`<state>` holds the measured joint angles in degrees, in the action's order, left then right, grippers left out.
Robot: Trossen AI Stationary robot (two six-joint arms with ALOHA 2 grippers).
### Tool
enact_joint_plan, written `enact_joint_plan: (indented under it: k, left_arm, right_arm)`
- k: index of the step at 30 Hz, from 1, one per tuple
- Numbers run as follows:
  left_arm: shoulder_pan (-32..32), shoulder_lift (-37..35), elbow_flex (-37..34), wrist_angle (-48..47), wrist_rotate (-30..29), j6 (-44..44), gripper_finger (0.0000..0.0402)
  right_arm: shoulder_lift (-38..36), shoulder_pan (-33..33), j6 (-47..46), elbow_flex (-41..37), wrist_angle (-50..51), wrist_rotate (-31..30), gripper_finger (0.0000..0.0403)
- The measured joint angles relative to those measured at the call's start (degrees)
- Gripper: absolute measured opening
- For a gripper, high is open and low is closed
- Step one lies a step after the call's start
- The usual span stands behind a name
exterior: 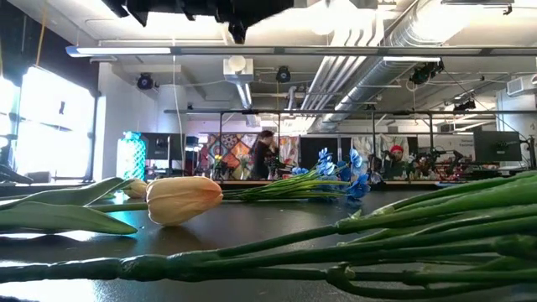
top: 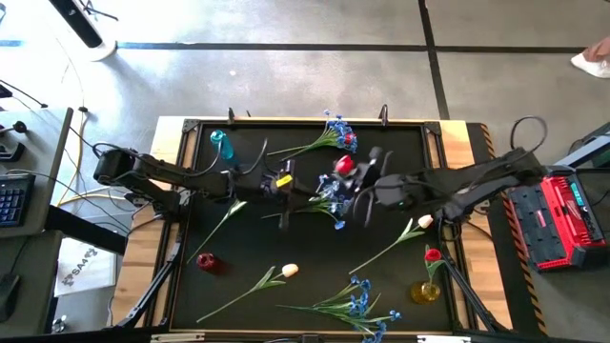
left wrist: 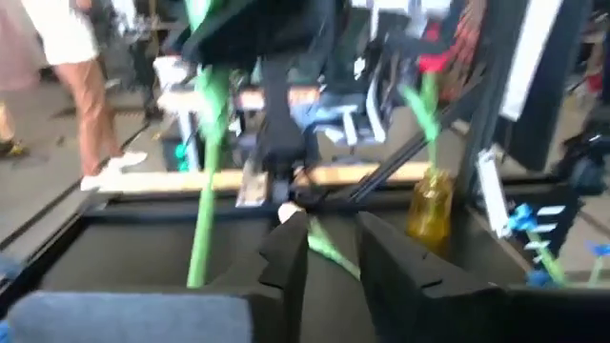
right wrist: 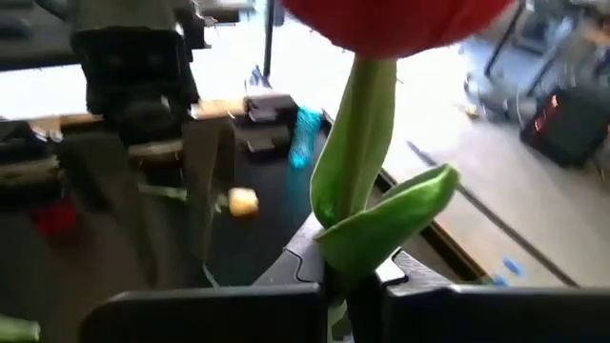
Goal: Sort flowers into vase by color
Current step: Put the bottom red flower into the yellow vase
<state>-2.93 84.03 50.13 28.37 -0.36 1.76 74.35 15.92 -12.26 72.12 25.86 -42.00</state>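
Observation:
My right gripper (top: 360,183) is over the table's middle, shut on a red tulip (top: 345,164) whose head (right wrist: 400,21) stands above the fingers. My left gripper (top: 286,181) faces it from the left, open. In the left wrist view a thin green stem (left wrist: 329,252) runs between its fingers (left wrist: 286,262); whether they touch it, I cannot tell. A blue spray (top: 334,208) lies on the table under both grippers. Another red tulip (top: 434,255) stands in the yellow vase (top: 426,291). Cream tulips (top: 289,272), (top: 424,221) and more blue sprays (top: 338,129), (top: 362,305) lie flat on the mat. My right gripper pinches the red tulip's stem (right wrist: 355,238) between its two fingers, just under a leaf (right wrist: 391,224). The stem rises upright out of the fingers with the head on top, lifted clear of the table. The pads themselves are hidden by the leaf.
A teal vase (top: 221,143) stands at the far left of the mat and a red vase (top: 206,261) at the near left. Long stems (exterior: 336,252) and a cream tulip (exterior: 183,199) lie along the near edge. A person (left wrist: 67,67) stands beyond the table.

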Motion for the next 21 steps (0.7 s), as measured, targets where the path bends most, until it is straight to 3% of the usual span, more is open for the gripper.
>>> enact_joint_plan:
  k: [5, 12, 16, 21]
  left_arm:
    - [0.03, -0.02, 0.0, -7.21, -2.42, -0.02, 0.0117]
    - [-0.58, -0.02, 0.0, -9.95, -6.42, -0.66, 0.0122]
    - [-0.95, -0.02, 0.0, -10.31, -9.28, -1.19, 0.0122]
    - [-0.93, -0.02, 0.0, -10.54, -10.7, -2.62, 0.0122]
  right_arm:
    - [-4.3, -0.2, -11.04, 7.17, 21.42, 4.53, 0.0001]
    - [-4.95, 0.64, -23.75, 21.22, 47.65, 14.0, 0.0001]
    - [-4.99, 1.67, -33.45, 25.46, 64.2, 15.59, 0.0001]
    - [-8.51, 4.97, -37.18, 20.54, 60.78, 21.17, 0.0]
